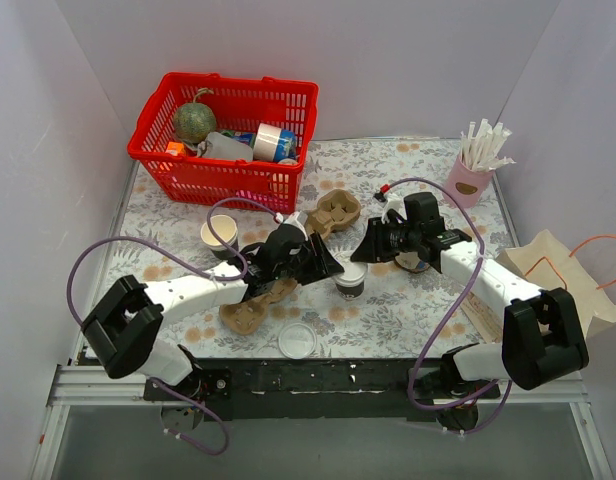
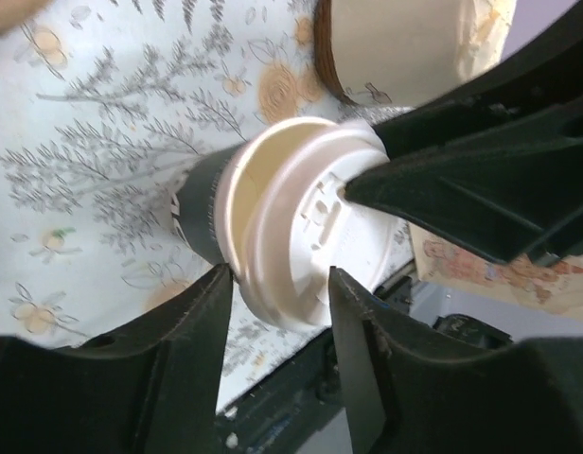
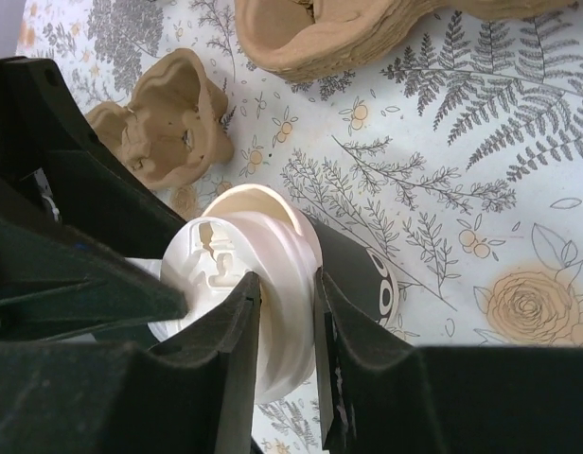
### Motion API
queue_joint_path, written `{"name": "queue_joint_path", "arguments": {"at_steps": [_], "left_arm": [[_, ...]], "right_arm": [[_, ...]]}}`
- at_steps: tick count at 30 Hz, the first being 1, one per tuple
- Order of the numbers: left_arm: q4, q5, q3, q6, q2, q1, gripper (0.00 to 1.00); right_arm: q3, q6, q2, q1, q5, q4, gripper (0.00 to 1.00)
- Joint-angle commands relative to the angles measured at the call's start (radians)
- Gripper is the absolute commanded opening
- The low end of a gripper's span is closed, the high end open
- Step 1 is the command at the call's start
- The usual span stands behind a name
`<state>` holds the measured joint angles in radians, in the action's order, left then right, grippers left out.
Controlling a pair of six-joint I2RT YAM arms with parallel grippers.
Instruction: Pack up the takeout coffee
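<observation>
Nearest the arm bases, a clear round lid (image 1: 298, 341) lies loose on the counter (image 1: 408, 310). To its left is a pulp cup carrier (image 1: 238, 316), partly under the left arm.

A little farther in, near the middle of the counter, stands the takeout coffee (image 1: 351, 282). It is a small paper cup with a white plastic lid (image 2: 291, 236), a cream strip under the lid and a black band (image 3: 353, 260) below that carries a white mark.

The left jaws come at it from the left and stand spread on either side of the lid's edge; whether they touch it I cannot tell. The right jaws reach in from the right, drawn narrow and pinching the lid's rim.

Beyond, a plain cream cup (image 1: 220, 235) stands to the left and a second pulp carrier (image 1: 333, 212) lies past the coffee. A flat paper bag (image 1: 558, 270) sits at the right edge.

The counter wears a white cloth printed with grey ferns and orange roses. At the back left is a red basket (image 1: 218, 182) holding a tape roll (image 1: 275, 141) and other things. At the back right is a pink holder (image 1: 468, 180) of white straws (image 1: 483, 148). Pale plain walls (image 1: 388, 60) close in the far side and both flanks.
</observation>
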<state>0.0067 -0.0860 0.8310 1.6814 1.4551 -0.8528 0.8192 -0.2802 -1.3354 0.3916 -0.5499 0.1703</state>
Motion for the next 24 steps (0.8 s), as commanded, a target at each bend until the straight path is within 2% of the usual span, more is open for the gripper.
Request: {"name": "queue_joint_path", "arguments": {"at_steps": [1, 3, 5, 6, 9, 15, 19, 20, 22, 24], "left_arm": [[0.013, -0.026, -0.017, 0.026, -0.079, -0.032, 0.55], [0.003, -0.017, -0.009, 0.009, -0.09, -0.032, 0.64], [-0.034, 0.005, 0.006, -0.018, -0.093, -0.032, 0.86], [-0.054, 0.023, 0.013, -0.032, -0.096, -0.032, 0.92], [-0.082, 0.058, 0.033, -0.058, -0.096, -0.031, 0.98], [-0.085, 0.049, 0.062, -0.118, -0.067, -0.008, 0.98], [-0.011, -0.061, 0.054, -0.124, -0.012, 0.052, 0.98], [0.022, -0.092, 0.057, -0.129, -0.003, 0.058, 0.94], [0.015, -0.089, 0.074, -0.141, 0.014, 0.066, 0.81], [0.009, -0.069, 0.08, -0.15, 0.028, 0.067, 0.77]], "right_arm": [[-0.035, 0.088, -0.019, -0.008, -0.05, -0.037, 0.28], [-0.037, 0.108, -0.016, -0.008, -0.041, -0.035, 0.28], [-0.04, 0.131, -0.01, -0.007, -0.032, -0.034, 0.31], [-0.041, 0.145, -0.007, -0.007, -0.033, -0.037, 0.32], [-0.061, 0.171, 0.013, -0.007, -0.038, -0.069, 0.35], [-0.06, 0.222, 0.015, -0.007, -0.067, -0.066, 0.38], [-0.057, 0.236, 0.002, -0.007, -0.087, -0.064, 0.41], [-0.055, 0.236, 0.001, -0.007, -0.085, -0.064, 0.41], [-0.049, 0.231, -0.001, -0.007, -0.065, -0.052, 0.42], [-0.045, 0.231, 0.002, -0.007, -0.053, -0.048, 0.43]]}}
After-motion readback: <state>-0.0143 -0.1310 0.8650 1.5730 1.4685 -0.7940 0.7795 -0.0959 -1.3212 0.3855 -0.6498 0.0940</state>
